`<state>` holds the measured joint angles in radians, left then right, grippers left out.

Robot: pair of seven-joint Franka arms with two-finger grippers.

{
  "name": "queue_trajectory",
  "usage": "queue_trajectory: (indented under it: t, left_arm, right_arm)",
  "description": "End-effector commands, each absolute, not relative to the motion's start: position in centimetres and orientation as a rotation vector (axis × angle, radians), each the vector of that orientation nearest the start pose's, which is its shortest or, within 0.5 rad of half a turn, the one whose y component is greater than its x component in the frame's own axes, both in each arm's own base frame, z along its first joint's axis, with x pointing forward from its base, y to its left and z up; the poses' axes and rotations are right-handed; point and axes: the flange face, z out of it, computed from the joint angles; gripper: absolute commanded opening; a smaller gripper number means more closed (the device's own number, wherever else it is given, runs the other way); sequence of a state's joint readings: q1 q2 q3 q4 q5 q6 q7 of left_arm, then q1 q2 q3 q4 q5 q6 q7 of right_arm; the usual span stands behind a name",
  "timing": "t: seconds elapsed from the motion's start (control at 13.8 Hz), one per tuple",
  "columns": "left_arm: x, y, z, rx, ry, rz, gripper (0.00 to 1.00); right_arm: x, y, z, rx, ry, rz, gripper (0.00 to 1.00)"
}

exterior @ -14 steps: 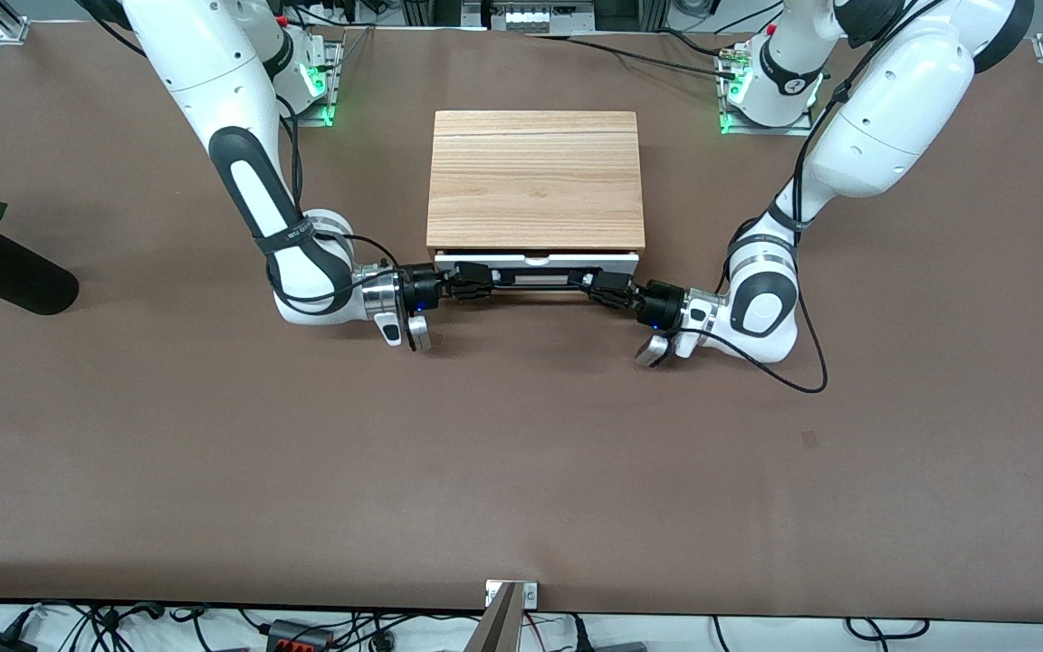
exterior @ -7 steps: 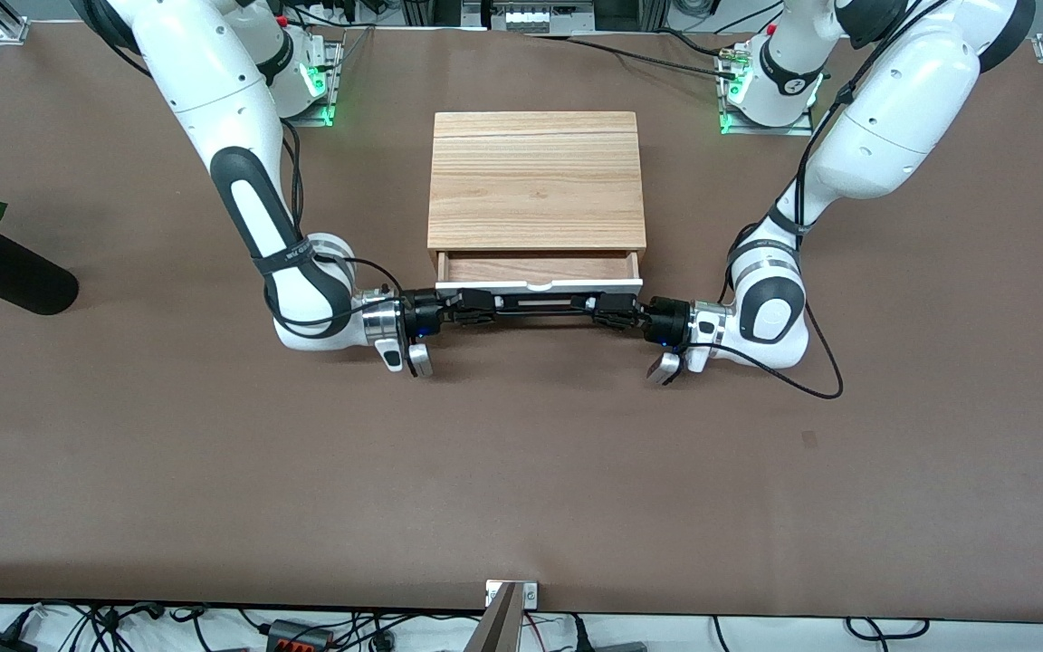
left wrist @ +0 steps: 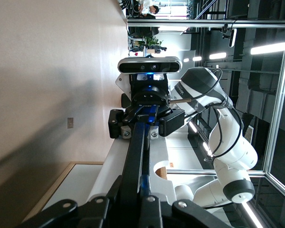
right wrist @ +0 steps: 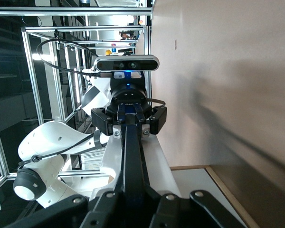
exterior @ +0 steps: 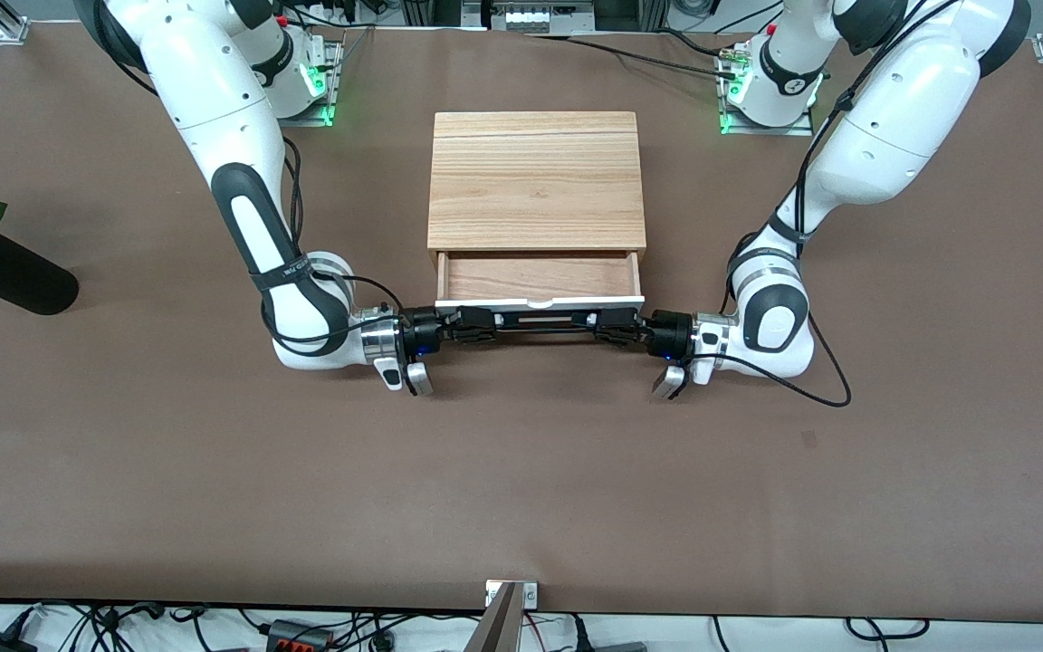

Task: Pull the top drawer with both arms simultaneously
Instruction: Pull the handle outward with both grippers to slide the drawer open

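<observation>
Presently the left hand [exterior: 596,326] and right hand [exterior: 483,324] each clamp the top drawer [exterior: 540,279]'s handle [exterior: 540,324]; uneven pulling toward 6 o'clock could jam it.

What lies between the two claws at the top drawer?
In the front view, only the drawer's black bar handle spans from the right claw to the left claw.
</observation>
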<state>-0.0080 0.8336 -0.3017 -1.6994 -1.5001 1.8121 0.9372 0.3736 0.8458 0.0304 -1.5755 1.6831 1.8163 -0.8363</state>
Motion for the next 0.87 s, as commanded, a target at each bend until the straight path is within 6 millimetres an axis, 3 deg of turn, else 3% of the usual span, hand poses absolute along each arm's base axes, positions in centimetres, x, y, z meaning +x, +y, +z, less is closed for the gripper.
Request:
queue_trajectory:
  t: [0.0,0.07,0.22,0.29,0.36,0.43,0.72,0.8]
  left_arm:
    - [60.1,-24.8,16.9,1.545,-0.099,-0.087,0.16]
    - [60.1,-24.8,16.9,1.545,-0.099,-0.087,0.18]
    - [60.2,-24.8,16.9,1.546,-0.098,-0.086,0.40]
    - [60.5,-25.0,17.3,1.547,-0.108,-0.077,0.61]
    - [61.3,-24.9,17.9,1.553,-0.117,-0.055,0.89]
    - [61.7,-24.7,18.0,1.567,-0.117,-0.040,1.00]
    - [63.5,-25.0,19.6,1.569,-0.145,0.004,1.00]
    - [63.8,-24.8,19.9,1.572,-0.153,0.016,1.00]
  right_arm:
    - [63.2,30.9,17.6,-1.693,-0.078,0.064,0.70]
    - [63.2,30.7,17.7,-1.704,-0.098,0.063,1.00]
    - [63.2,30.4,18.2,-1.739,-0.144,0.073,1.00]
    - [63.3,30.3,18.3,-1.741,-0.148,0.073,1.00]
    - [63.3,30.3,18.3,-1.743,-0.150,0.073,1.00]
    - [63.3,30.2,18.5,-1.752,-0.160,0.073,1.00]
    - [65.5,28.5,22.1,-1.907,-0.251,0.114,1.00]
    - [66.2,28.2,24.2,-1.972,-0.295,0.128,1.00]
